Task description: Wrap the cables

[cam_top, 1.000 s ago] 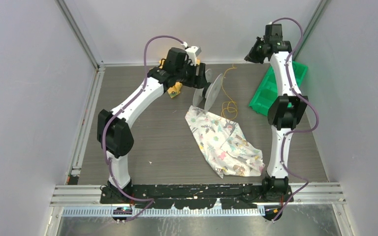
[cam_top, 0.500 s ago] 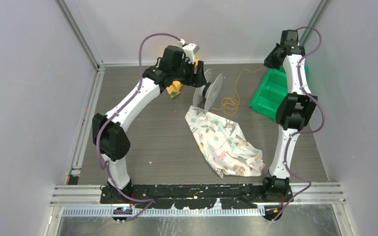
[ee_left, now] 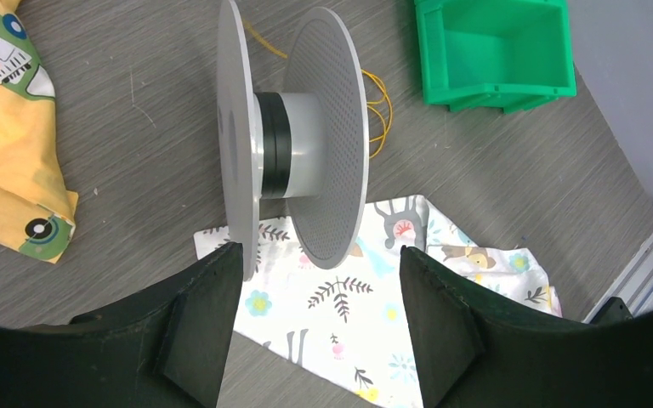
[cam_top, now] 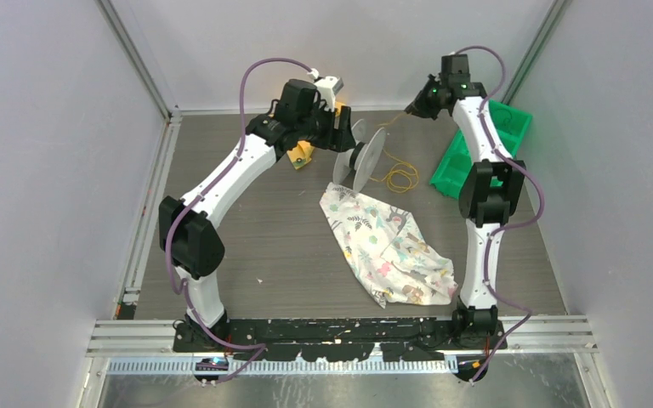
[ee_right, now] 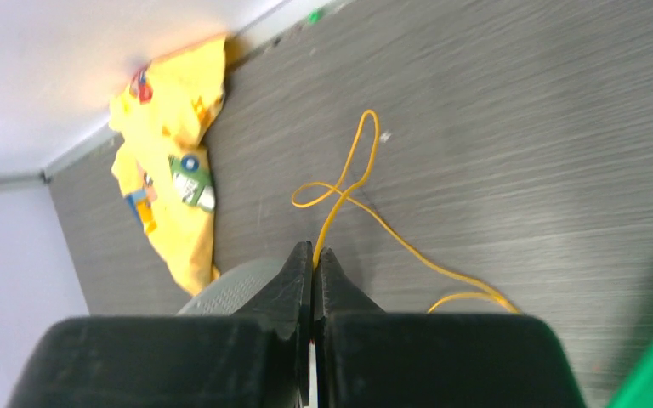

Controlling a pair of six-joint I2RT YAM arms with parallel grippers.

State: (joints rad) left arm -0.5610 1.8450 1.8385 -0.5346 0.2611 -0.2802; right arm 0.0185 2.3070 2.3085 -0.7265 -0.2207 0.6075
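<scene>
A grey spool (cam_top: 364, 155) with two thin round rims stands at the middle back of the table. It also shows in the left wrist view (ee_left: 293, 144). My left gripper (cam_top: 349, 140) is open, with its fingertips (ee_left: 319, 255) just short of the spool and the left finger next to the left rim. The thin yellow cable (cam_top: 401, 177) lies in loose loops right of the spool. It shows behind the spool (ee_left: 378, 110) and on the table (ee_right: 349, 183). My right gripper (cam_top: 410, 110) is raised behind and to the right of the spool. It is shut (ee_right: 315, 248) on the cable.
A green bin (cam_top: 451, 166) stands at the right, partly behind my right arm, and shows in the left wrist view (ee_left: 493, 51). A white patterned cloth (cam_top: 387, 246) lies in front of the spool. A yellow cloth (cam_top: 303, 155) lies under my left arm.
My right gripper swung out right over the bin, then back left toward the spool, carrying the cable. The loops on the table shifted. My left arm shifted slightly early on.
</scene>
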